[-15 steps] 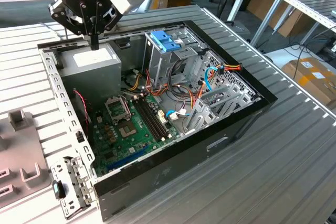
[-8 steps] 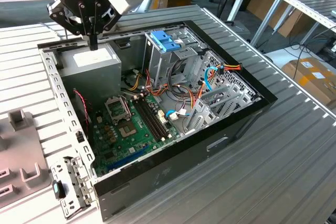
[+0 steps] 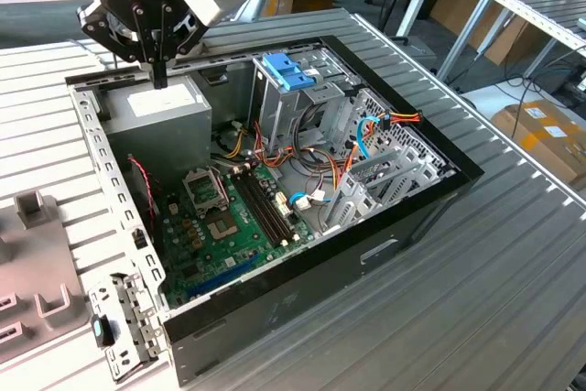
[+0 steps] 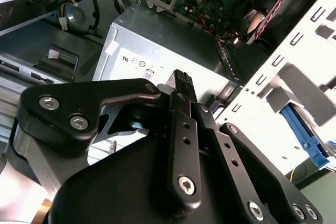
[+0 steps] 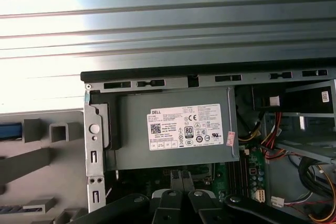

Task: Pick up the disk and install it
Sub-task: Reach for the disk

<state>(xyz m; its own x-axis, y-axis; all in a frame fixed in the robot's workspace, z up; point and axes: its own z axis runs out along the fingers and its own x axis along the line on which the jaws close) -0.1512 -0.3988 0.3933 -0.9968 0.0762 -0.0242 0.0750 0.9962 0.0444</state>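
- Exterior view: the claw [image 3: 160,78] hangs tip-down over the grey power-supply box [image 3: 160,114]. The box sits at the exterior view's left end of the open computer case [image 3: 302,295], which lies on the ribbed counter [image 3: 485,299]. I cannot tell if tip and box touch.
- Claw fingers are pinched together, with nothing between them.
- The exterior view also gives the blue bracket [image 3: 288,70] atop the drive cage and the green motherboard [image 3: 220,226].
- First wrist view adds the box's white sticker [image 5: 186,126] face-on. It also shows a grey holder [image 5: 31,156] just outside the case wall, with a blue strip [image 5: 10,129] in it.
- Second wrist view: a blue piece [image 4: 308,142] lies past the white chassis flange [image 4: 294,93].
- Disk: I cannot tell where it lies. Too little of the blue strip shows to say whether it is the disk's rail.
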